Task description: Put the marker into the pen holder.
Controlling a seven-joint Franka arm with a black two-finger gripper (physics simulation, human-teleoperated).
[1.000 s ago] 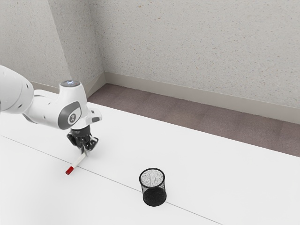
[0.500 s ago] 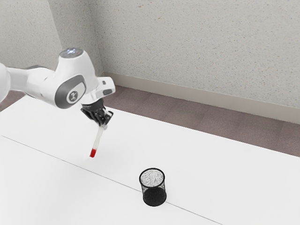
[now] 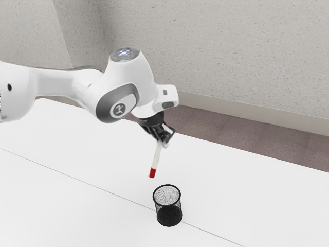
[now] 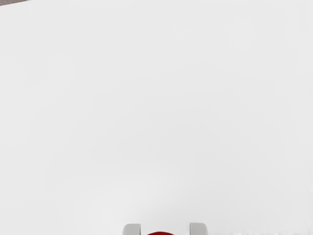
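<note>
My gripper [image 3: 163,142] is in the air in the exterior view, shut on the white end of the marker [image 3: 157,155]. The marker hangs steeply, slightly tilted, its red end lowest. Just below and toward the exterior view's right stands the black mesh pen holder [image 3: 168,211], upright on the table; the red end is apart from its rim and appears above it. In the wrist view the red end of the marker [image 4: 160,233] lies between the two grey fingertips of the gripper [image 4: 165,230].
The white table [image 3: 77,154] spreads around the pen holder, with a thin seam line running across it. Behind its far edge lie the brownish floor [image 3: 226,128] and a speckled wall [image 3: 216,51].
My gripper has risen from the table with the marker and travelled toward the exterior view's right, nearer the pen holder. The marker now hangs more upright. The pen holder has not moved.
</note>
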